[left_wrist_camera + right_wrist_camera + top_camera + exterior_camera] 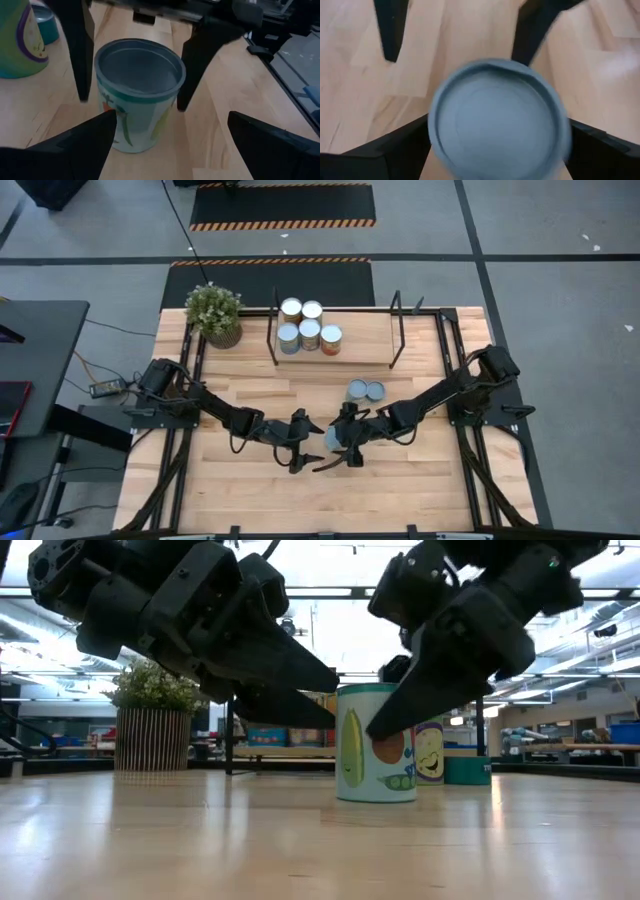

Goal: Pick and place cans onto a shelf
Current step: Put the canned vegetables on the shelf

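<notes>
The high view shows the shelf [355, 340] at the table's far edge with five cans [307, 326] on its board, a potted plant [216, 314] at its left end, and two more cans [366, 390] standing on the tabletop [250, 500] between shelf and arms. The low view shows the eighth can's [376, 743] side: upright on the table, printed with vegetables. Both grippers meet at this can. The right gripper [497, 142] has its fingers spread wide on either side of the can top, not closed on it. The left gripper [170, 137] faces it from the opposite side, fingers also apart, the can just beyond their tips. Each arm's fingers stand close against the other's approach.
</notes>
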Controlling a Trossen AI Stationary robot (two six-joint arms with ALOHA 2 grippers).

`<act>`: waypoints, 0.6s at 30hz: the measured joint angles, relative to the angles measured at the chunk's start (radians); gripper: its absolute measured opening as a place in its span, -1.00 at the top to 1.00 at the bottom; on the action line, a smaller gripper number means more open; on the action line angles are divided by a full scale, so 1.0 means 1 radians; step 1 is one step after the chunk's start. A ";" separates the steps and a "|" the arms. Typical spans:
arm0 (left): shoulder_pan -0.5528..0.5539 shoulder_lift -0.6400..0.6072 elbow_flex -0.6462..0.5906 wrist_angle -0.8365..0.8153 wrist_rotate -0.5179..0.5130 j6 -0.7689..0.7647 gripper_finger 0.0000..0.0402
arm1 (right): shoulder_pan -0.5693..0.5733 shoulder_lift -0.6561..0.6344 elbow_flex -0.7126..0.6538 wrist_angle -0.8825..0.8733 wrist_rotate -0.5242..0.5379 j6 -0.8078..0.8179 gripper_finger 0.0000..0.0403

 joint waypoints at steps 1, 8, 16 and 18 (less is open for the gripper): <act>0.000 0.000 0.000 -0.004 0.000 0.000 -0.94 | -0.005 0.009 0.000 0.010 -0.005 -0.008 -0.91; -0.001 -0.015 0.001 -0.047 0.003 0.013 -0.94 | -0.027 0.022 0.000 0.018 -0.030 -0.009 -0.52; 0.010 -0.120 -0.035 -0.135 -0.024 0.071 -0.94 | -0.063 -0.181 0.099 -0.280 0.074 -0.098 -0.39; 0.016 -0.160 -0.047 -0.155 -0.042 0.091 -0.94 | -0.085 -0.248 0.131 -0.375 0.140 -0.141 -0.42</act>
